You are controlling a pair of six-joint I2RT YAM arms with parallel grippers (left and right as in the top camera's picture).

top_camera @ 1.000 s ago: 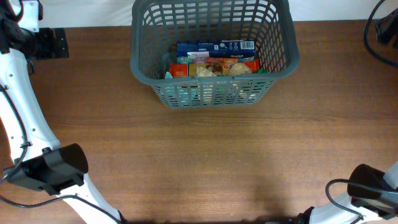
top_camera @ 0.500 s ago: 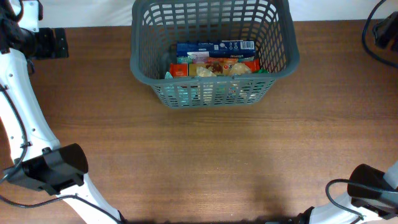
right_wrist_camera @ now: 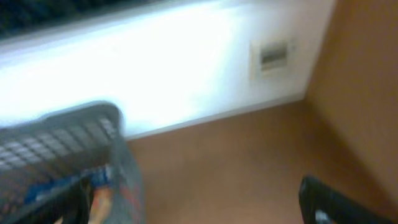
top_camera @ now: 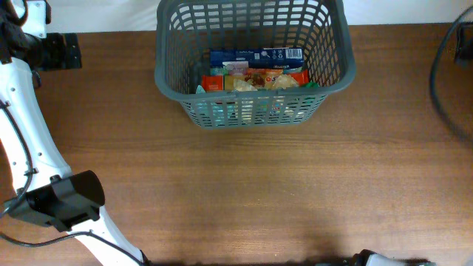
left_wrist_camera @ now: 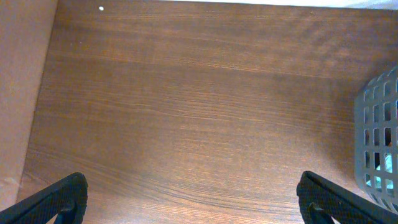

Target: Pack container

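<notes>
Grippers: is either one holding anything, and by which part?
Nothing is held. The left gripper and the right gripper both stand wide open and empty.

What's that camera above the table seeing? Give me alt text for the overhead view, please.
A dark grey basket near the top of a wooden table holds a blue box and orange-red packets. A white robot arm runs down the left edge.
</notes>
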